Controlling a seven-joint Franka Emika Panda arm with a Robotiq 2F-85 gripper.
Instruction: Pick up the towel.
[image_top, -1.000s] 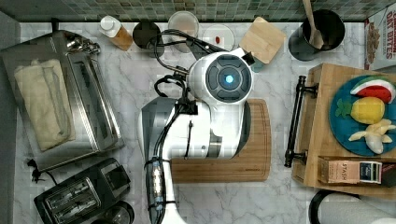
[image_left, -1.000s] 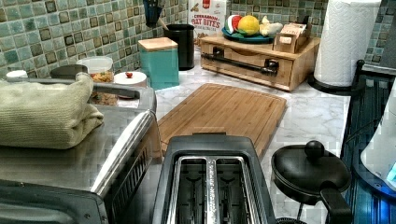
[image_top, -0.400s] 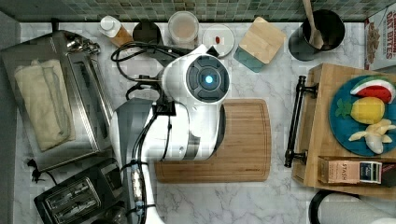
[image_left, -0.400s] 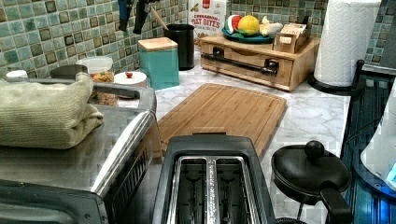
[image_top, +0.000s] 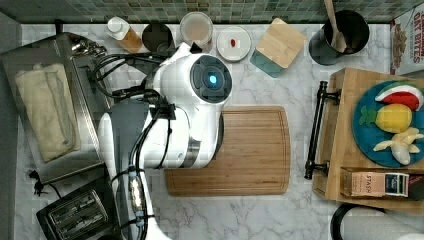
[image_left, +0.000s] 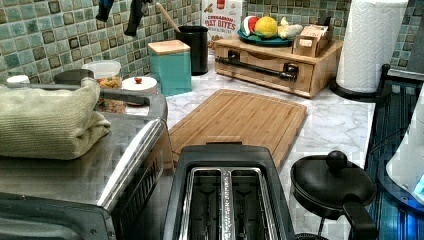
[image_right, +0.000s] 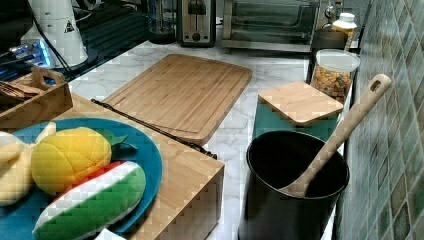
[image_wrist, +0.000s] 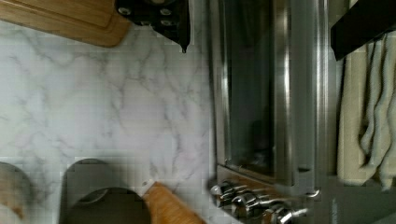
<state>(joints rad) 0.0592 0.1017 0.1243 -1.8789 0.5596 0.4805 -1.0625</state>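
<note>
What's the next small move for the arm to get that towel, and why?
Probably carry the claw further toward the top view's left and lower it: its open fingers hang high by the tiled wall, while the cream folded cloth towel lies untouched on the silver toaster oven.

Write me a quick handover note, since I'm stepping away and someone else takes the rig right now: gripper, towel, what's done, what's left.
Gripper: open and empty, fingers hanging high near the tiled wall in the left view, apart from the towel.
Towel: folded, lying on top of the toaster oven at the top view's left, untouched.
Done: nothing grasped yet; the arm stands over the counter between the oven and the cutting board.
Left: bring the gripper over the towel, lower, close on it, lift.
</note>
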